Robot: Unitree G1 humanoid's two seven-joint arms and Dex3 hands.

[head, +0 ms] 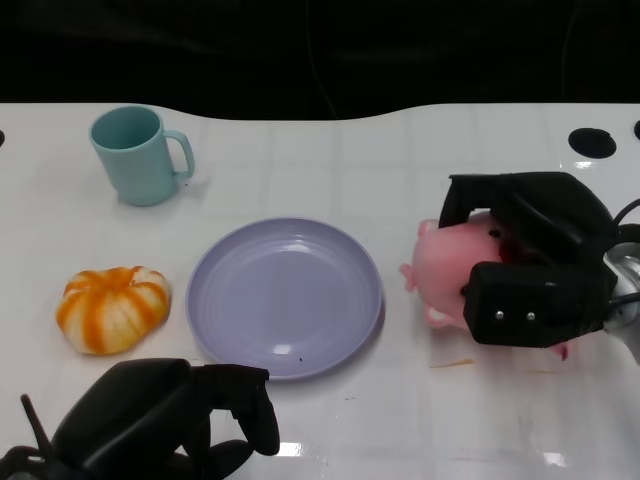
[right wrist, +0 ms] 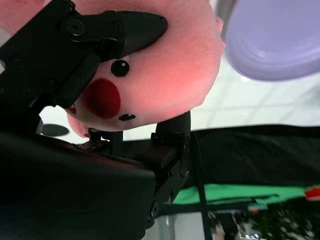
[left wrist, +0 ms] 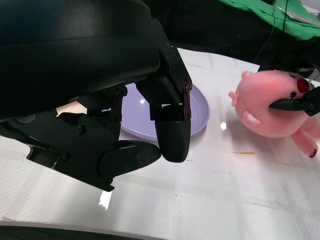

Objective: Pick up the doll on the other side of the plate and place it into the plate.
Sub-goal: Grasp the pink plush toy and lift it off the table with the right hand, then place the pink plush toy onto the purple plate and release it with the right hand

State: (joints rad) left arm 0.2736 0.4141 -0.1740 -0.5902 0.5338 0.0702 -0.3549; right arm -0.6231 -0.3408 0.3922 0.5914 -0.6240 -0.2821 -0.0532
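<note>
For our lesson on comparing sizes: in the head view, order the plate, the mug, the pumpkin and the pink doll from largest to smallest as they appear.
1. Purple plate, clearly largest.
2. Pink doll, though the right hand hides part of it, so its full extent is unsure.
3. Orange pumpkin and teal mug look about alike; I would not rank them.

doll (head: 450, 262) half hidden under right hand (head: 530, 265)

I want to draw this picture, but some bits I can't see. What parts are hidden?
- Soft pink plush pig doll: in the head view, the black right hand gripping it covers its face and far side.
- Round lilac plate: in the left wrist view, the black left hand blocks most of it.
- Whether the doll is lifted off the white table: unclear in every view.
</note>
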